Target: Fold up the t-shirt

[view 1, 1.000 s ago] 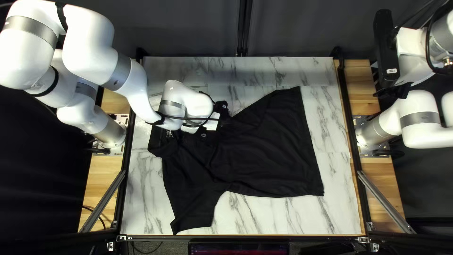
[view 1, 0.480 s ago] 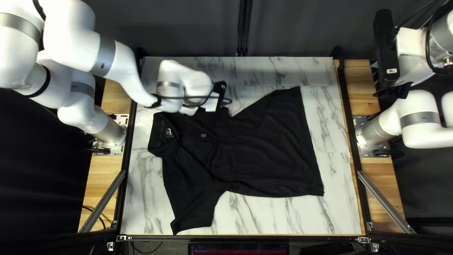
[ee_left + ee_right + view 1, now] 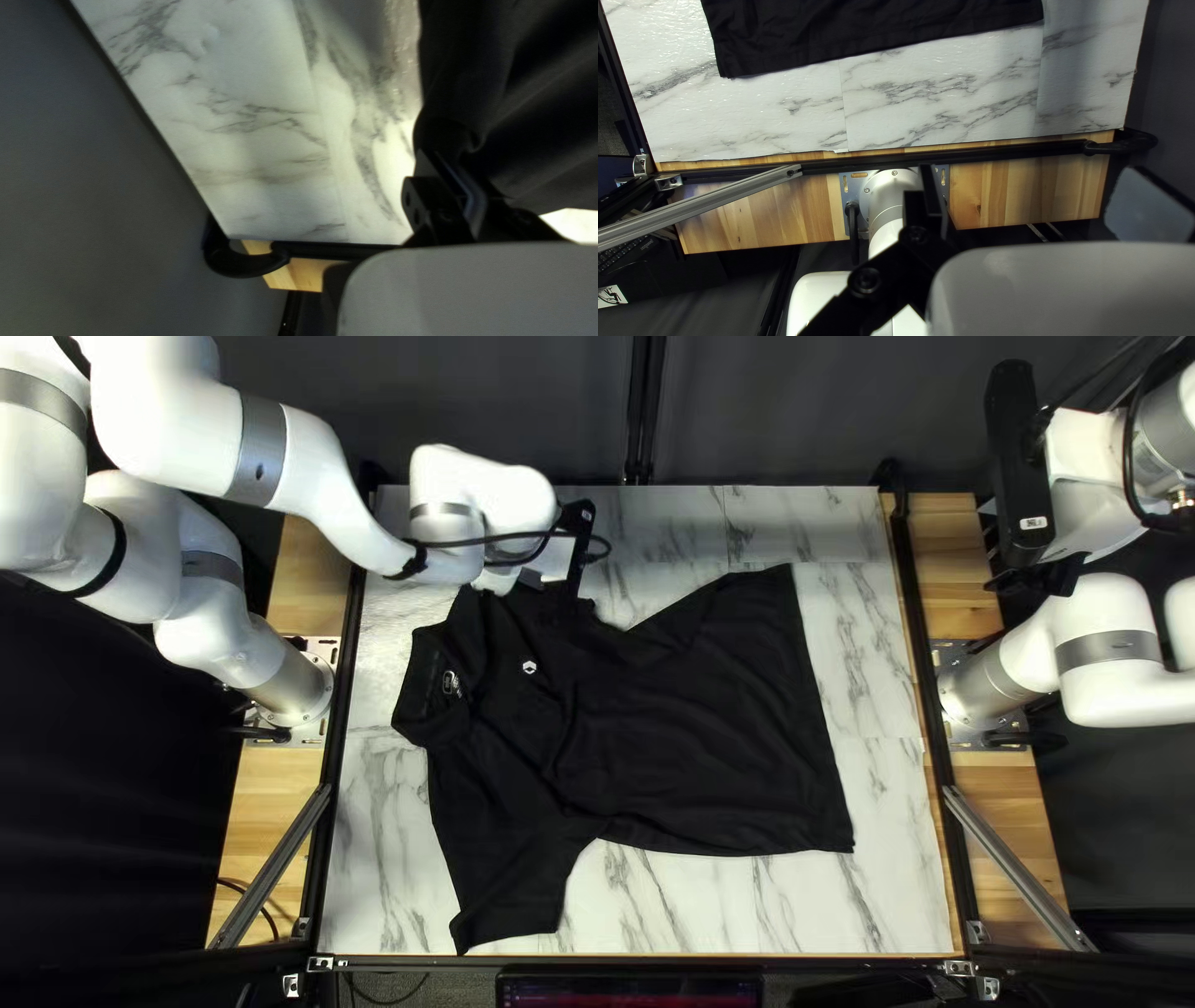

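A: Status, left to right?
B: Shirt (image 3: 697,722) is spread on the counter (image 3: 896,859). Collar (image 3: 432,691) at the left of the top left view, near sleeve (image 3: 513,896) flat, slanting toward the near edge.
A: Left hand (image 3: 443,160)?
B: Narrow, pinching cloth at the shirt's far side, probably the far sleeve. Cloth bunches at the tips and looks raised.
A: So how to fold?
B: My read: sleeve fold in hand. Lift just enough to clear the layer below, swing it over the body toward the near side, slow arc. Too high or fast drags the collar. Lower fully, then let go, else the edge springs back.
A: Right end?
B: Hem (image 3: 827,747) lies flat. Right hand (image 3: 1031,168) is wide, holding nothing, off the cloth. Could pin the hem side if the body slides.
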`<move>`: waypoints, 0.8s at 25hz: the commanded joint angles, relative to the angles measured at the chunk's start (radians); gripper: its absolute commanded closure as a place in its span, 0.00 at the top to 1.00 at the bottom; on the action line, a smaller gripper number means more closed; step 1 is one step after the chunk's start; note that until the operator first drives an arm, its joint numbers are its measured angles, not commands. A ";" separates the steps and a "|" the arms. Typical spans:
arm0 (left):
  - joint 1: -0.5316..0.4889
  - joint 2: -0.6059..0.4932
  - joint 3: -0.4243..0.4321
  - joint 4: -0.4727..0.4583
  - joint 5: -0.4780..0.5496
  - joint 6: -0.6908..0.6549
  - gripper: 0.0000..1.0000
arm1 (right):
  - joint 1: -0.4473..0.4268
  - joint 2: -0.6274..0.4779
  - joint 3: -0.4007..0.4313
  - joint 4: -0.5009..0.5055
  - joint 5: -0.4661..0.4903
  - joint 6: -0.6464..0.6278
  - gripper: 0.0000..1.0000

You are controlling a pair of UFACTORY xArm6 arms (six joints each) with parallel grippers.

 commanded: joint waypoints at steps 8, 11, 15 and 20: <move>0.085 -0.018 -0.035 0.021 0.019 0.062 0.00 | 0.000 0.000 0.000 0.000 0.000 0.000 1.00; 0.100 -0.024 -0.026 0.022 0.012 0.064 0.00 | 0.000 0.000 0.000 0.000 0.000 0.000 1.00; 0.114 -0.036 -0.013 0.022 0.007 0.065 0.00 | 0.000 0.000 0.000 0.000 0.000 0.000 1.00; 0.076 -0.055 -0.011 0.005 0.033 0.046 1.00 | 0.000 0.000 0.000 0.000 0.000 0.000 1.00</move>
